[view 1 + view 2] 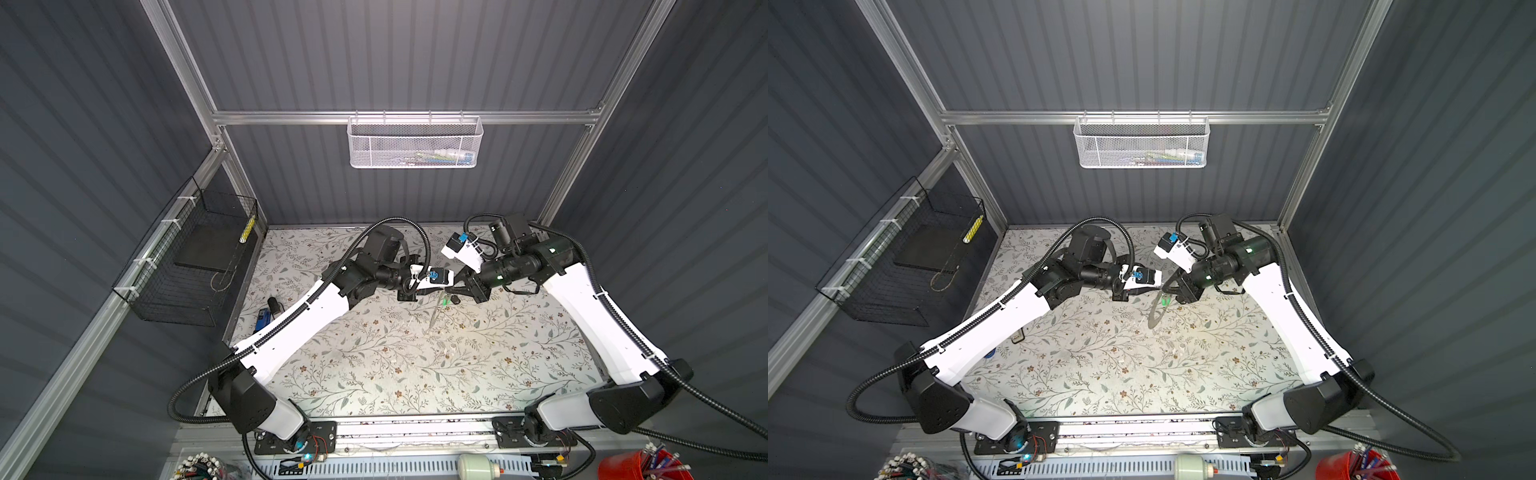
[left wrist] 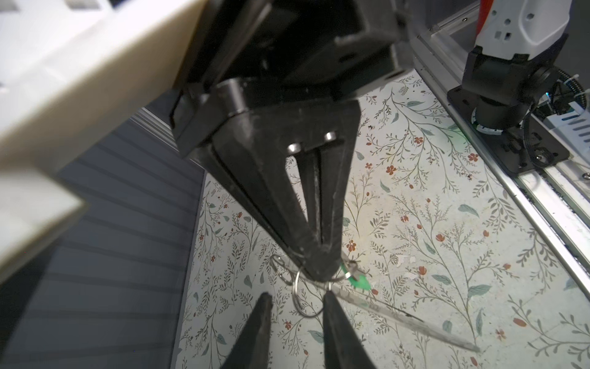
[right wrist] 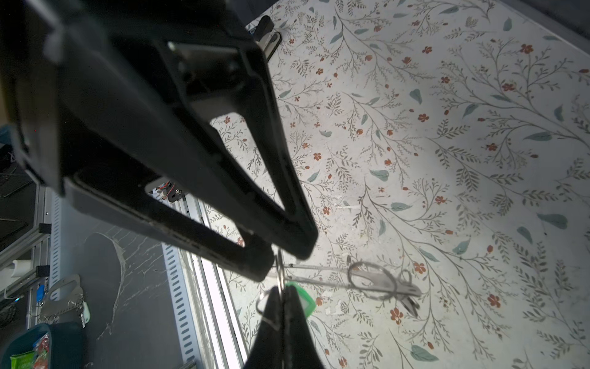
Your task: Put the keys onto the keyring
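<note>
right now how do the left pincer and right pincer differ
Left pincer stands open, fingers apart; right pincer is shut. Left pincer grips nothing visible; right pincer clamps the keyring, holding it tilted. Both are black and tapered, with tips close together.

The key tag [image 2: 359,281] is bright green, the keyring [image 2: 408,319] grey, the tabletop [image 2: 447,223] floral (red blooms, grey-green sprigs).

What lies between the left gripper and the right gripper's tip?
A thin wire loop of the keyring lies there, reaching from the shut right gripper into the open left gripper's gap; the left wrist view shows it.
</note>
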Controlling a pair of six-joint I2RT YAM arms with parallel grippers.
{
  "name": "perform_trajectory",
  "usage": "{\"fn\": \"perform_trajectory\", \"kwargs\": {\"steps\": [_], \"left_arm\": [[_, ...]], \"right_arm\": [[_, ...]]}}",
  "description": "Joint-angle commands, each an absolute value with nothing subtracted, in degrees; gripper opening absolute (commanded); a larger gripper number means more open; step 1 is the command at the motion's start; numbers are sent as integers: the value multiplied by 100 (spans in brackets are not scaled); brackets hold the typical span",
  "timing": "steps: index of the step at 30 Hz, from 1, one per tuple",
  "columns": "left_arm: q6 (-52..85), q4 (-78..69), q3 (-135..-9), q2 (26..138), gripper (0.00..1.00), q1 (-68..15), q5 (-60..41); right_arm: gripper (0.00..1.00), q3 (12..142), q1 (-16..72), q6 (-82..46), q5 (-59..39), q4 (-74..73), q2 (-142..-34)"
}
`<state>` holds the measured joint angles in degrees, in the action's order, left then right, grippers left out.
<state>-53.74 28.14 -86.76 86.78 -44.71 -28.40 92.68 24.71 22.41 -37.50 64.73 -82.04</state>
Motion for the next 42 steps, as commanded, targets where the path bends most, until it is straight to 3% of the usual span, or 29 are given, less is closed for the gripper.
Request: {"fn": "perform_trajectory", "kwargs": {"steps": [1,20,32,36,40,42], "left_arm": [[-5555,3126,-8911,8727,29,-4504,-2607],[-5484,3287,-9167,8925,26,-4689,-2786],[-5467,3402,-9281,9048,13,-4748,-2826],[-5405,3428,-9299,9096,1,-4765,-2978],[-5106,3282,-9200,9089,0,-4761,-3102],[-4873,3080,-9064,9034,0,-4733,-3141]], "right_arm": [[0,9438,2519,2383,-3667,6811,-8169],[0,9751,2727,2479,-3428,7029,-8344],[0,9849,2880,2601,-3179,7032,-8356],[0,9888,2910,2595,-2963,6930,-8320],[0,9810,2892,2569,-2732,6705,-8194],[5,9746,2836,2495,-2654,6639,-8132]]}}
